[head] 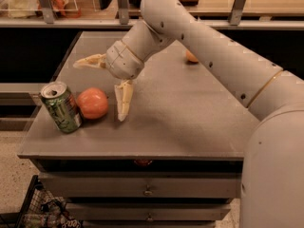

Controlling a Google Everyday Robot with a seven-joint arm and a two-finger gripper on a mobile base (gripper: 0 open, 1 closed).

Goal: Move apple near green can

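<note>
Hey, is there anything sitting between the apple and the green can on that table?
Nothing visible does. The apple sits right beside the green can, seemingly touching it. The tool hangs open just above and to the right of the apple, with one finger pointing down beside it, not gripping it.

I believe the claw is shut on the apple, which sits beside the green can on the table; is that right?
Not quite: the camera view shows the claw open, its fingers spread wide and not clamping the apple. The apple does sit beside the green can on the table.
</note>
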